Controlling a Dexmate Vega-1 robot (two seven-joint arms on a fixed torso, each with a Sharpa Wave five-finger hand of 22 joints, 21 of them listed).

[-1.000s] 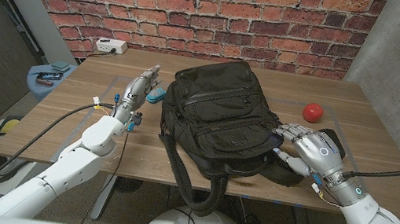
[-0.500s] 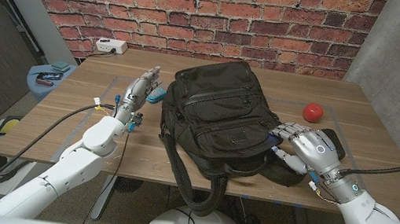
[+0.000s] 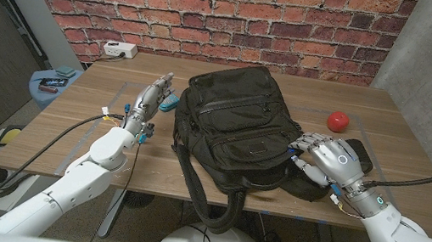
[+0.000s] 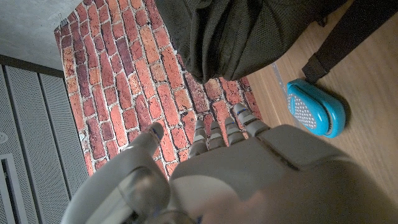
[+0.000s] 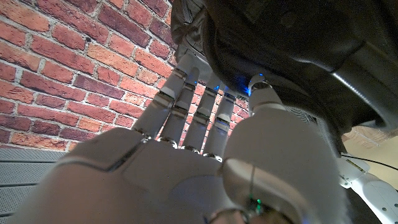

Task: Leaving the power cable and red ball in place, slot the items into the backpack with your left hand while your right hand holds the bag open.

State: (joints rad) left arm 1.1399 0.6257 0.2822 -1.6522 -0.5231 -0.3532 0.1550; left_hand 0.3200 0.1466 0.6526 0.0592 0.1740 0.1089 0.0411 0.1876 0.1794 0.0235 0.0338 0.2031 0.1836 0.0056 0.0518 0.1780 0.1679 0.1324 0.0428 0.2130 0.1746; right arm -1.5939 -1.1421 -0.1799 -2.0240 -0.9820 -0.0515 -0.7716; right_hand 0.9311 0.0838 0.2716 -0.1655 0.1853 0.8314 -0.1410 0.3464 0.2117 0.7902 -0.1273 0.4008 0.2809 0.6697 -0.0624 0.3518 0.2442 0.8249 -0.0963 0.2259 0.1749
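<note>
One black fabric backpack (image 3: 237, 124) lies flat at the middle of the wooden table (image 3: 416, 160), opening toward the robot. The right hand (image 3: 326, 159) sits at the bag's near right edge, fingers reaching in at the opening's rim, apparently to spread it; whether they actually grip fabric cannot be told. The left hand (image 3: 149, 98) stands extended beside the bag's left side, fingers straight and holding nothing, just short of one turquoise oval object (image 3: 169, 103), presumably the first item to load. One red ball (image 3: 337, 120) rests well right of the bag, to be left. One white power strip (image 3: 119, 50) sits at the far left corner.
</note>
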